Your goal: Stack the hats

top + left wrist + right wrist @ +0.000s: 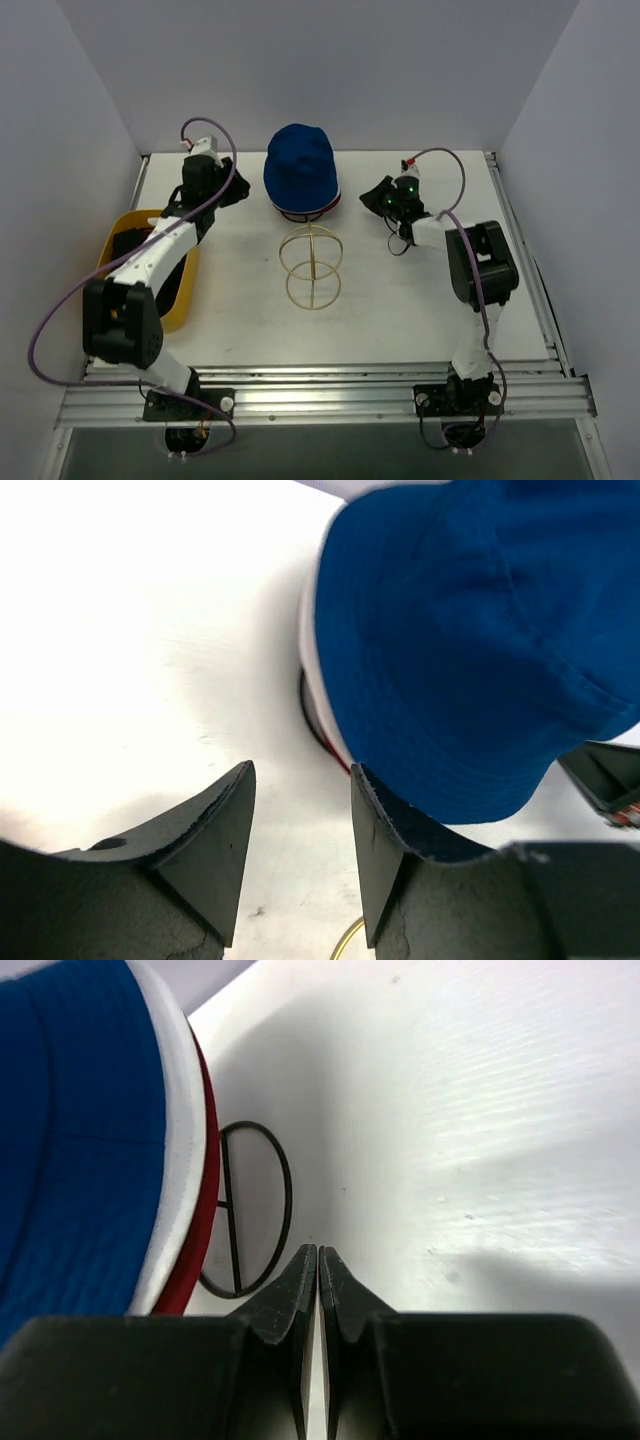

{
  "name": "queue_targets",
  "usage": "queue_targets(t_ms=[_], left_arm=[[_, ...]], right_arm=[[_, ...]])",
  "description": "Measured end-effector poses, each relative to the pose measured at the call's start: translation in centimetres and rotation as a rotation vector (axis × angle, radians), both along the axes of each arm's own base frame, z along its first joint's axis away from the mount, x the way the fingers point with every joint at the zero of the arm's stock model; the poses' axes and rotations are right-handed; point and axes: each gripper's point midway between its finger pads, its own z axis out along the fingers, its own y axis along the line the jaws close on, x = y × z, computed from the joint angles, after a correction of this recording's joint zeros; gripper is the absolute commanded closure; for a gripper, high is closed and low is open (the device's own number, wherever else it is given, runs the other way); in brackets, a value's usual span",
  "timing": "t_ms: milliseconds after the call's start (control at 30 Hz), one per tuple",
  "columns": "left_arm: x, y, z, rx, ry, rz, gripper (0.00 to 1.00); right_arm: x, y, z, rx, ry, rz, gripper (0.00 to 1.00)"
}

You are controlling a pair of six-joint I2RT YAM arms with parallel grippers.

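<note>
Stack at twelve o'clock on the table (420, 300), seemingly near complete: blue hat (300, 165) over white brim (175, 1160) and red brim (203, 1190), fourth hat unseen; left gripper (300, 770) half-spread, empty, at its nine o'clock; right gripper (318, 1252) pinched closed, empty, at three.

The blue hat (300, 165) covered the hats beneath it, so that only a thin edge of a white hat (172, 1150) and of a red hat (205, 1180) showed; which red hat it was could not be told. Most of the black wire frame (288, 1185) under them was hidden too. The left arm (155, 250) hid much of the yellow tub (183, 300), whose dark inside could not be made out.
</note>
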Motion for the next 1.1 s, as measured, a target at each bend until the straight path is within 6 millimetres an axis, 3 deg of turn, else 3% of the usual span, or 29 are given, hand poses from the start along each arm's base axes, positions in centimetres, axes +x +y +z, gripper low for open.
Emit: queue_targets(t_ms=[100, 200, 333, 433, 533, 700, 867, 1100], left_arm=[[-2.4, 2.6, 3.4, 0.058, -0.033, 0.098, 0.40], [-5.0, 5.5, 7.2, 0.095, -0.088, 0.213, 0.36], [-8.1, 9.8, 9.1, 0.099, -0.091, 0.375, 0.34], [-10.0, 13.3, 7.3, 0.091, -0.029, 0.505, 0.27], [-12.1, 16.4, 3.2, 0.081, 0.084, 0.620, 0.24], [-16.4, 20.0, -3.1, 0.100, 0.294, 0.788, 0.24], [-18.3, 20.8, -5.0, 0.125, 0.360, 0.862, 0.22], [-18.9, 22.2, -6.3, 0.122, 0.381, 0.925, 0.21]], right_arm=[[-1.7, -2.3, 2.4, -0.011, -0.016, -0.040, 0.97], [-4.0, -3.2, 6.3, -0.012, -0.074, -0.051, 0.96], [-8.2, -3.3, 10.7, -0.002, -0.169, -0.032, 0.95], [-11.4, -2.5, 12.3, 0.000, -0.215, 0.003, 0.94], [-13.7, -1.8, 12.5, -0.005, -0.227, 0.037, 0.94], [-15.3, -1.9, 11.7, -0.025, -0.212, 0.056, 0.94], [-16.0, -2.2, 11.6, -0.036, -0.216, 0.059, 0.93], [-16.6, -2.3, 11.0, -0.041, -0.212, 0.070, 0.94]])
